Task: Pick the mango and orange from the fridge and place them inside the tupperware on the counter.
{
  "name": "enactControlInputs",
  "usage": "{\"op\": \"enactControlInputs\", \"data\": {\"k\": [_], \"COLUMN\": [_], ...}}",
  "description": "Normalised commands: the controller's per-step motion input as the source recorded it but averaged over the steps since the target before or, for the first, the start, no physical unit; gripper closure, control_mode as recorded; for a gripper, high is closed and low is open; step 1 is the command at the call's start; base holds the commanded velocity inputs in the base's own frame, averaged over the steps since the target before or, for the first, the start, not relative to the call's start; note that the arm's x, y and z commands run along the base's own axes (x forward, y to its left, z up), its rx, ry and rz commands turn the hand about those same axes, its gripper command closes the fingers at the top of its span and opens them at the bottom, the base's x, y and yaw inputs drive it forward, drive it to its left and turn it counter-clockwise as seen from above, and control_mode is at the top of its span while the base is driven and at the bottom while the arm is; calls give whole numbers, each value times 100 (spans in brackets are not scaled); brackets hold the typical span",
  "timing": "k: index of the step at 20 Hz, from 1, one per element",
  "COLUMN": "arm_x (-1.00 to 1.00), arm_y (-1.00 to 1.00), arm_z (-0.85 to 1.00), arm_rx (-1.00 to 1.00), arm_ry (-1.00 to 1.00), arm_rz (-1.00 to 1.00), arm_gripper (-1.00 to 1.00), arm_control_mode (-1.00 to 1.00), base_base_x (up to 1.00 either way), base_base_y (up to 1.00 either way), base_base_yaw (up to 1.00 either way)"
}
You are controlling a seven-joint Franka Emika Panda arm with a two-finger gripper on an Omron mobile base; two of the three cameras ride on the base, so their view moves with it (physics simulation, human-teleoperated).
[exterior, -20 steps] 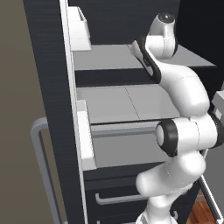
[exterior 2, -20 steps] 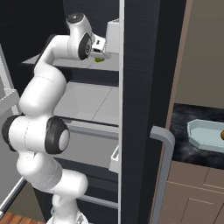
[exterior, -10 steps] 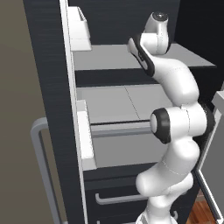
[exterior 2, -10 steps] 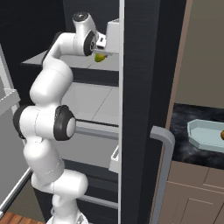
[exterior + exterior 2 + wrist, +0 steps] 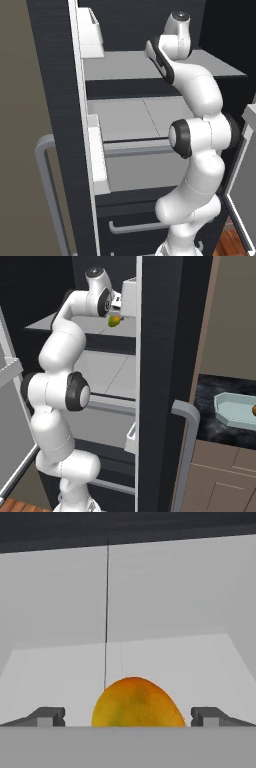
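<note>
The mango, yellow-orange with a green tinge, lies on the grey upper shelf of the open black fridge. In the hand view it sits right between the two dark fingertips of my gripper, whose jaws stand wide apart and touch nothing. From the right base view the mango shows just under the hand, at the shelf's right end. The pale blue tupperware rests on the black counter to the right. A small round orange lies in it at the frame's edge.
The fridge's left door carries white bins and a grey bar handle. The right door's edge and handle stand between the shelves and the counter. Lower shelves and drawers sit below the arm. Brown cabinets lie under the counter.
The arm has straightened and pushed the hand deeper over the upper shelf toward the mango. The jaws have stayed open and the fruit has not moved.
</note>
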Motion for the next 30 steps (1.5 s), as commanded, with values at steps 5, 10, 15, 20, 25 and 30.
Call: {"op": "enactControlInputs", "data": {"k": [5,10,15,20,25,30], "arm_x": [-3,-4,-3,-5,-2,0], "arm_y": [-5,-2,0,0,0,0], "arm_z": [-4,-5,-8,-11,-12,-11], "arm_rx": [0,0,0,0,0,0], "arm_ry": [0,0,0,0,0,0], "arm_rz": [0,0,0,0,0,0], "arm_gripper": [-100,-100,-100,-100,100,100], "arm_control_mode": [-100,-100,-100,-100,-100,-100], "base_base_x": [0,0,0,0,0,0], "base_base_y": [0,0,0,0,0,0], "base_base_yaw": [0,0,0,0,0,0]}}
